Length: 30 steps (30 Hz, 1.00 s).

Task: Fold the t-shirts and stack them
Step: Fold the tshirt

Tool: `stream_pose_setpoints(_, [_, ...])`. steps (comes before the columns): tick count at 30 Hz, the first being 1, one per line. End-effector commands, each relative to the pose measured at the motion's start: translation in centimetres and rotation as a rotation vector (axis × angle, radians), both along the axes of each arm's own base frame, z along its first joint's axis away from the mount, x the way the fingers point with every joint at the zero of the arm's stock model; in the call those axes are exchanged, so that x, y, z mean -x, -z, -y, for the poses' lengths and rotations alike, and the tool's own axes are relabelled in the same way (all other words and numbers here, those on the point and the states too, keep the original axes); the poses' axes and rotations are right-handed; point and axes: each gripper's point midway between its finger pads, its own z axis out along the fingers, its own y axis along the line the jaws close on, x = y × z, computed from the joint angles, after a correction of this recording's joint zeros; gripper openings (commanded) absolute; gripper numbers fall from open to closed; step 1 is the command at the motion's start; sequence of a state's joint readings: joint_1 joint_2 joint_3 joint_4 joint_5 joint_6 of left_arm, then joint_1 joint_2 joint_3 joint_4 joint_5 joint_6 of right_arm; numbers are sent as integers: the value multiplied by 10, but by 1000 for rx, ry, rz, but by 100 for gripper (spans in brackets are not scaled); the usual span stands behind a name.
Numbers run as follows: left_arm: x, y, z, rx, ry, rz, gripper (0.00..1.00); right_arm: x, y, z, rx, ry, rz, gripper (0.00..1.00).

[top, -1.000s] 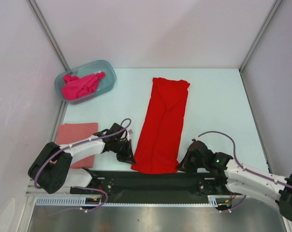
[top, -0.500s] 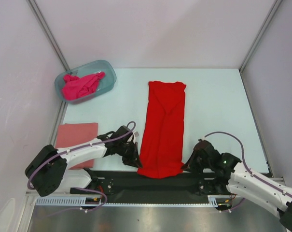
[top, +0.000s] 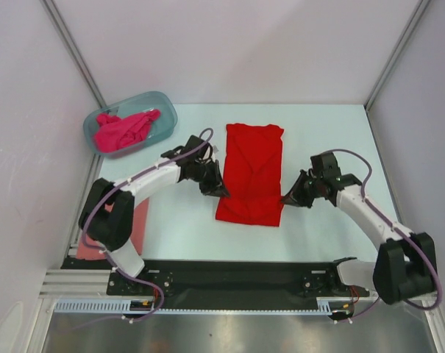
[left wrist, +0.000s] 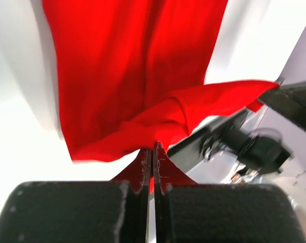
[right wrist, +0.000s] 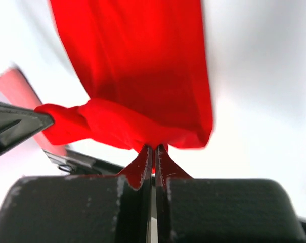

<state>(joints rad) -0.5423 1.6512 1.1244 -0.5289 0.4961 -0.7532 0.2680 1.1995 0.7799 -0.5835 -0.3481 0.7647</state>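
Red t-shirt held for its half-fold
Left gripper and right gripper each clamp a hem corner; cloth spans between them and lies flat beyond, likely held taut so edges align.

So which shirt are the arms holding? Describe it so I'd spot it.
Middle of the pale table, between the left gripper and right gripper. It's the bright red t-shirt, pinched at both sides; the magenta t-shirt is crumpled in the tub.

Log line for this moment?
left gripper: shut on bright red cloth t-shirt; right gripper: shut on it; near end lifted, mid-fold; magenta-pink cloth t-shirt: crumpled in translucent blue-grey plastic tub
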Motion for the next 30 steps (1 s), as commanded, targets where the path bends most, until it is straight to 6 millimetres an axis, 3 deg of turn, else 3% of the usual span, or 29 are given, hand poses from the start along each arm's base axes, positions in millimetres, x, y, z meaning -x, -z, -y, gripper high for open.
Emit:
stream_pose_setpoints(1, [-36, -3, 1, -1, 10, 10, 0, -39, -18, 1, -17, -91, 92, 0])
stream_pose_setpoints(2, [-50, -11, 6, 17, 10, 27, 0, -52, -17, 3, -18, -95, 86, 0])
stream_pose_setpoints(5, [-78, -8, 11, 21, -4, 20, 0, -77, -23, 6, -24, -95, 109, 0])
stream_pose_setpoints(7, [-93, -10, 11, 22, -16, 29, 0, -88, -14, 4, -40, -106, 84, 0])
stream_pose_setpoints(13, [-122, 2, 10, 40, -48, 1, 0, -119, -3, 4, -52, -121, 60, 0])
stream_pose_setpoints(19, [-135, 14, 11, 48, -60, -30, 1, -141, 4, 8, -73, -114, 43, 0])
stream_pose_setpoints(26, [-142, 28, 7, 41, -82, -52, 8, -148, 20, 10, -94, -125, 5, 0])
stream_pose_setpoints(29, [-144, 33, 4, 32, -90, -57, 14, -146, 27, 9, -101, -130, -16, 5])
stream_pose_setpoints(30, [-145, 34, 3, 29, -90, -53, 20, -146, 30, 9, -100, -133, -23, 10])
